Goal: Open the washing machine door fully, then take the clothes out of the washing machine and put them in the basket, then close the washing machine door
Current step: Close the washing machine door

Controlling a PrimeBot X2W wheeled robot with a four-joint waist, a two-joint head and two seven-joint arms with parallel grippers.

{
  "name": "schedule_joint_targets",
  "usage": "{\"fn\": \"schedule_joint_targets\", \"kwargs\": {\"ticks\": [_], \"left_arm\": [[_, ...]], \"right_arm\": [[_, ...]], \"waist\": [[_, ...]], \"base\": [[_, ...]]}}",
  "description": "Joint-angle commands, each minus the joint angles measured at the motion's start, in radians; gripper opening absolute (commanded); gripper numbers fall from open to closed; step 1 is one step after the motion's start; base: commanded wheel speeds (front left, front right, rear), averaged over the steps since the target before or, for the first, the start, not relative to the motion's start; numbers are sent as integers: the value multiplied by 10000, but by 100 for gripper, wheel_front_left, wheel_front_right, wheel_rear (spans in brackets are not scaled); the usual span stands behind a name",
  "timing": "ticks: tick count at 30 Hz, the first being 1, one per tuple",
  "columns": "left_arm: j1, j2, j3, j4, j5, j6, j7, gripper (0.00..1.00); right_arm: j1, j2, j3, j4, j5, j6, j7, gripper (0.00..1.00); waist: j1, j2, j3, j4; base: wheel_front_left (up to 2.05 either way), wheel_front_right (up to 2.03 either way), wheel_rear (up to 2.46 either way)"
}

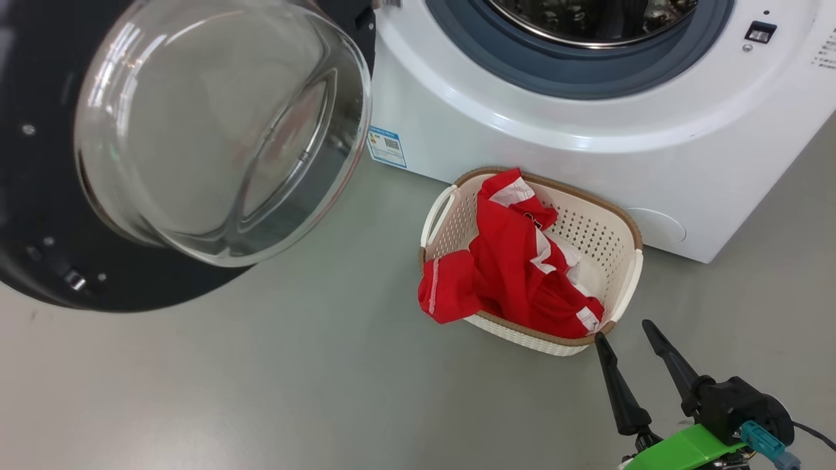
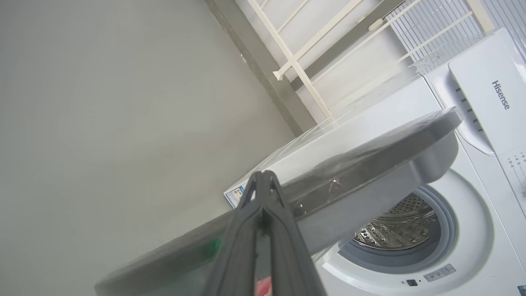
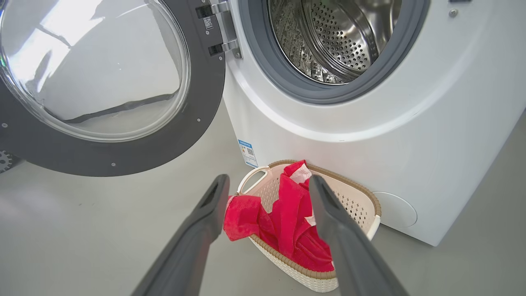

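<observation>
In the head view the door [image 1: 222, 130] is seen swung wide at 10 o'clock, its glass bowl bulged toward 4. The basket [image 1: 628, 282] is set on the floor, just before the washer [image 1: 522, 124], with its long axis from 10 to 4 o'clock. The clothes [image 1: 516, 267] are draped inside from 12 to 5, with one fold hung over the rim at 8. The right gripper [image 1: 622, 329] is spread and empty at 5 o'clock, just beside the basket. The left gripper [image 2: 261, 176] is pressed shut on nothing, before the door's outer face.
</observation>
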Motion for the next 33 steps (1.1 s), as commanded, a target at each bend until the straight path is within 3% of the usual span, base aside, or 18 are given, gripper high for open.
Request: {"fn": "schedule_joint_targets", "kwargs": {"ticks": [1,19,33], "left_arm": [[193,430,2,-567,-268,-69,409,0],[1801,820,-325,-3355,-1716,-69,1478,0],[2898,627,-666,-6222,-2317,-69,2367,0]], "right_arm": [[-220,15,237,-252,-28,73,-65,100],[161,17,347,-317,338,73,-65,100],[397,18,381,-409,478,73,-65,100]], "waist": [[0,0,-98,8],[0,0,-850,-235],[0,0,-1137,-516]], "base": [[0,0,0],[0,0,0],[0,0,0]]}}
